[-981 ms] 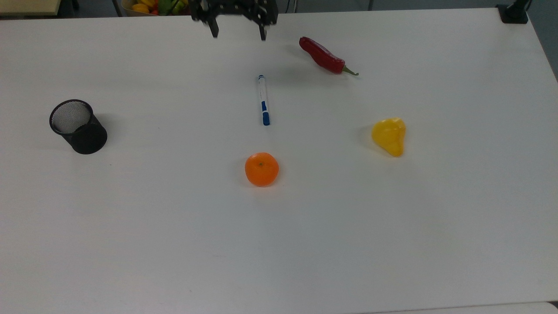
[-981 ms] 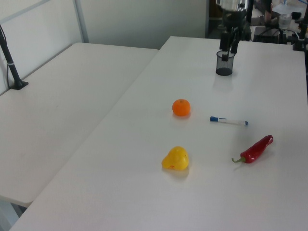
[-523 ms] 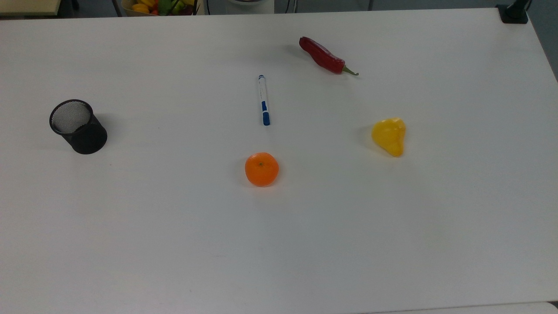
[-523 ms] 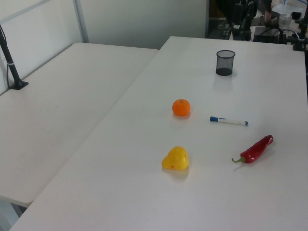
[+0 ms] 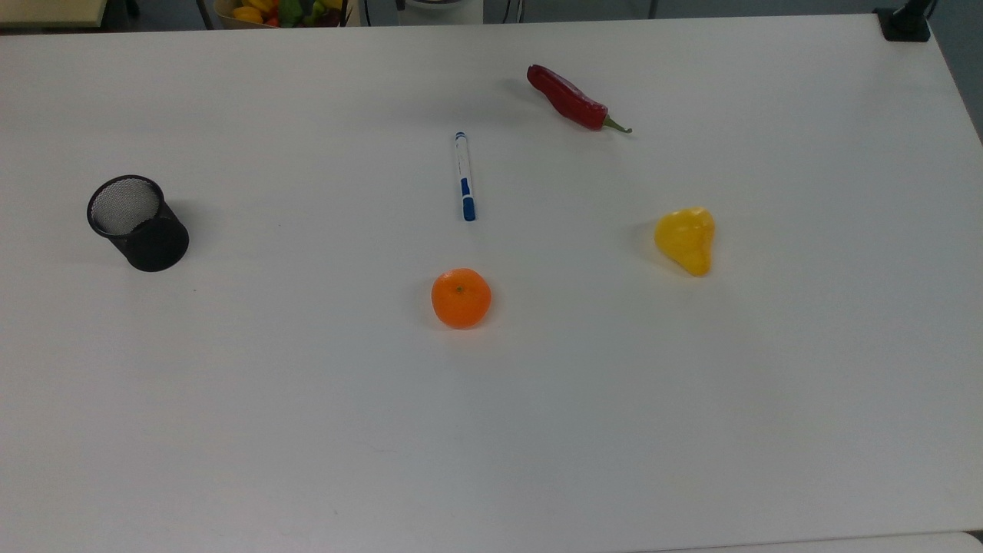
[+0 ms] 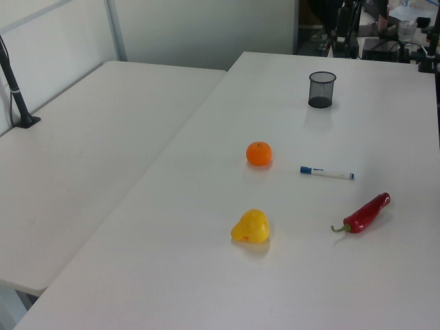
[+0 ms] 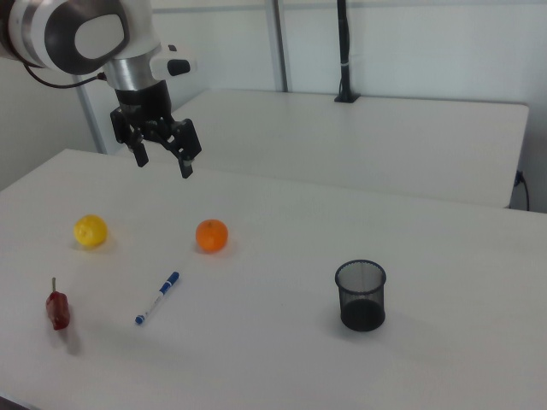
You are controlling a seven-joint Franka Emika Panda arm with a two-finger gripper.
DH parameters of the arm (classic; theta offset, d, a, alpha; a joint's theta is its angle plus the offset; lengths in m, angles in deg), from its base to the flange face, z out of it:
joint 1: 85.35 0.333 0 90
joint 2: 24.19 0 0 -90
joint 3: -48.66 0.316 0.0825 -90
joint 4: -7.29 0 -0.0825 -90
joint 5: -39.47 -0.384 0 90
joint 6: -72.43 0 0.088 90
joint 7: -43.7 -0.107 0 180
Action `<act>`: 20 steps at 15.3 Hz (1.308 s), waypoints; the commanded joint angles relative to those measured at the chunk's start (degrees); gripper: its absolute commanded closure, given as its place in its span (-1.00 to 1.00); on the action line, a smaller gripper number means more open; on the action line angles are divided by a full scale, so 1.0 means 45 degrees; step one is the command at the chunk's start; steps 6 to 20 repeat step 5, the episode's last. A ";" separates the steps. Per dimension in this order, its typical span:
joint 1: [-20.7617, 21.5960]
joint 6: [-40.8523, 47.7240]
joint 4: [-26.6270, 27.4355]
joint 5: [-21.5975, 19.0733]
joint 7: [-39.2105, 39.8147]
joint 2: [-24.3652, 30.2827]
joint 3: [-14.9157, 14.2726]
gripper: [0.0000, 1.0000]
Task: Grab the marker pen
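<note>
The marker pen (image 5: 464,177) (image 6: 326,172) (image 7: 158,297) lies flat on the white table (image 5: 230,422), white-barrelled with a blue cap. In the top view it runs almost vertically, cap toward the orange. My gripper (image 7: 163,163) hangs open and empty high above the table in the right view. There it sits well above the pen, up and behind the orange, touching nothing.
A red chilli (image 5: 568,97) (image 7: 58,309), an orange (image 5: 461,298) (image 7: 212,236) and a yellow pepper (image 5: 686,240) (image 7: 91,231) lie around the pen. A black mesh cup (image 5: 137,223) (image 7: 361,295) stands upright at the top view's left. A bowl of fruit (image 5: 276,11) sits beyond the far edge.
The gripper, seen a second ago at the top view's upper edge and over the mesh cup in the left view, has risen out of the first and higher in the second. Nothing on the table moved.
</note>
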 commanded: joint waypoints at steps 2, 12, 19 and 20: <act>0.0226 -0.0057 -0.0495 0.0283 0.0316 -0.0309 -0.0231 -1.00; 0.0245 -0.0076 -0.0495 0.0283 0.0296 -0.0309 -0.0231 -1.00; 0.0245 -0.0076 -0.0495 0.0283 0.0296 -0.0309 -0.0231 -1.00; 0.0245 -0.0076 -0.0495 0.0283 0.0296 -0.0309 -0.0231 -1.00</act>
